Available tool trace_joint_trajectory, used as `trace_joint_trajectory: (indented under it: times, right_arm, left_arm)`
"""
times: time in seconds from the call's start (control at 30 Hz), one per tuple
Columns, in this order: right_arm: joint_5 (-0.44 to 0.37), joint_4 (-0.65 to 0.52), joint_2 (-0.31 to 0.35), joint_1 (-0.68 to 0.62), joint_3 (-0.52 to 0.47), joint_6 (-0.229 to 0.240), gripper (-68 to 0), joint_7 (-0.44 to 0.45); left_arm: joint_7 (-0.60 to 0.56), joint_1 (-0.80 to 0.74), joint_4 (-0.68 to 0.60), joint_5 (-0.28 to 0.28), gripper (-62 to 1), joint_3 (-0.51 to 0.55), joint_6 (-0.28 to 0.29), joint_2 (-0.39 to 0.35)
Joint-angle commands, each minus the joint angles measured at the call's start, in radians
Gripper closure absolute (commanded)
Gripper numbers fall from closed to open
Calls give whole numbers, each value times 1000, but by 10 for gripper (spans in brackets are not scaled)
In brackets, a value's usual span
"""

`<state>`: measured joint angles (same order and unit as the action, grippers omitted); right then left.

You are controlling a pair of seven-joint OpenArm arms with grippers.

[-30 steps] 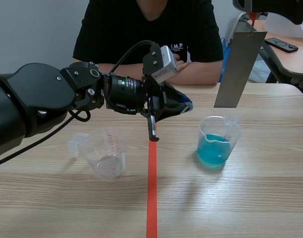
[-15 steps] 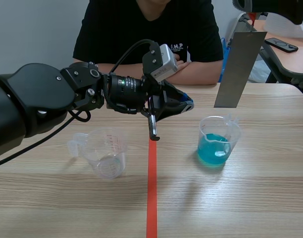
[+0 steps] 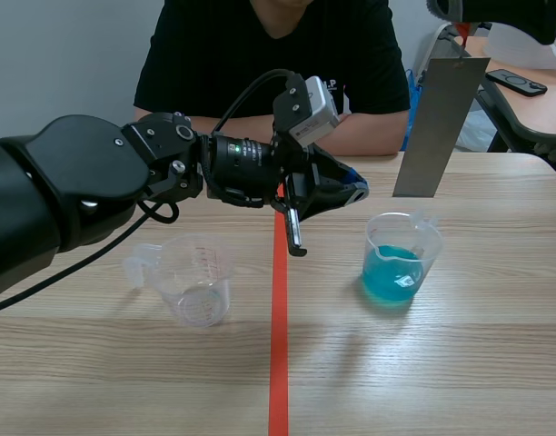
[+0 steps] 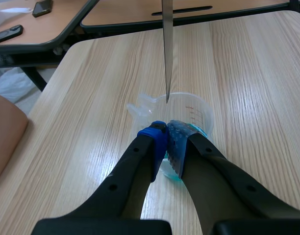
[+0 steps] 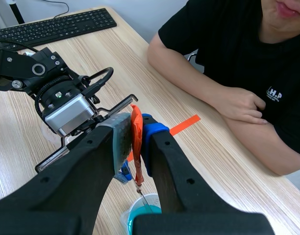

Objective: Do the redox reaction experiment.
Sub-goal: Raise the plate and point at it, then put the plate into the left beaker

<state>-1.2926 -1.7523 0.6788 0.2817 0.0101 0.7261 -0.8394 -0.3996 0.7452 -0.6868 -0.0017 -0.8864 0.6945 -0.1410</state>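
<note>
A clear beaker of blue liquid stands right of the tape line. Directly above it a grey metal strip hangs from my raised right arm. In the right wrist view my right gripper is shut on the strip's orange-red top end, with the blue beaker below. My left gripper reaches past the middle, shut on nothing, just left of and above that beaker. In the left wrist view its fingertips meet at the beaker's near rim, and the strip shows edge-on, its tip over the beaker.
An empty clear measuring beaker stands left of the orange-red tape line. A person's folded arms rest on the far table edge. A keyboard lies on the left side; a phone lies on the neighbouring desk.
My left gripper has shifted a little to the right, closer to the blue beaker. The strip, both beakers and the right arm have stayed put.
</note>
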Motion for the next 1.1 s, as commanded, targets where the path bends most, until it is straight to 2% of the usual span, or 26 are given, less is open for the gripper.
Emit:
trace_joint_trajectory:
  times: [0.0, 0.13, 0.27, 0.43, 0.63, 0.87, 0.97, 1.07]
  right_arm:
    - [-24, -9, 16, 14, -14, 0, -15, 14]
    - [-24, -9, 16, 14, -14, 0, -15, 14]
    - [-24, -9, 16, 14, -14, 0, -15, 14]
    - [-24, -9, 16, 14, -14, 0, -15, 14]
    - [-24, -9, 16, 14, -14, 0, -15, 14]
    - [-24, -9, 16, 14, -14, 0, -15, 14]
    - [-24, -9, 16, 14, -14, 0, -15, 14]
    - [-24, -9, 16, 14, -14, 0, -15, 14]
  left_arm:
    - [-7, 18, -11, -16, -30, 5, 2, 5]
    - [-16, 18, -11, -14, -30, 5, 2, -26]
    - [-67, 17, -12, -43, -30, 5, 2, -111]
    - [-85, 2, -21, -161, -30, 5, 2, -285]
    - [-257, -74, -55, -175, -30, 7, 2, -531]
    - [-499, -285, -65, -174, -30, 92, 2, -777]
    - [-594, -433, -65, -174, -30, 186, 2, -855]
    - [-663, -610, -59, -174, -30, 315, 2, -897]
